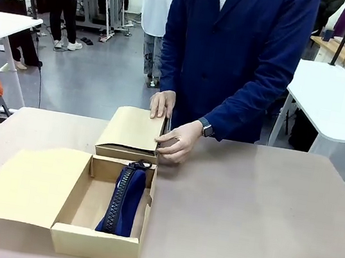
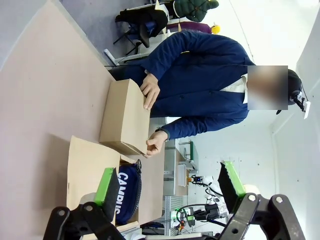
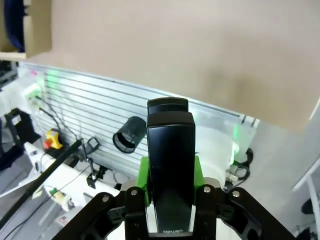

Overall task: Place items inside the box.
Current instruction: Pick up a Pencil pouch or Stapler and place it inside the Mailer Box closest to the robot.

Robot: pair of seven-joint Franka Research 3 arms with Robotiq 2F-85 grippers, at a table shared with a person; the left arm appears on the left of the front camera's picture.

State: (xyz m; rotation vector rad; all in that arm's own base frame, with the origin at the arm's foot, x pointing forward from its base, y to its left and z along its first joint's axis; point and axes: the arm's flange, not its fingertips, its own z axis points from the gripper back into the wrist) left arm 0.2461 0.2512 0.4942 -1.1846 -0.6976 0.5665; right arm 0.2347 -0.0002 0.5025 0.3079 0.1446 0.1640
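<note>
An open cardboard box [image 1: 76, 209] stands at the table's near left, its lid flap laid out to the left. Inside lies the long navy pencil case [image 1: 123, 199] with white lettering [image 2: 121, 192]. My left gripper [image 2: 169, 186] is held open high up, pointing nearly level, nothing between its green pads [image 2: 107, 187]. My right gripper [image 3: 170, 175] is shut on a black stapler [image 3: 170, 150], held off the table's near right; a corner of the box [image 3: 32, 27] shows far off. The other items are out of view.
A second, closed cardboard box [image 1: 131, 133] sits just behind the open one. The person in a navy coat holds it with both hands [image 1: 177, 141]. The brown tabletop [image 1: 257, 213] spreads bare to the right.
</note>
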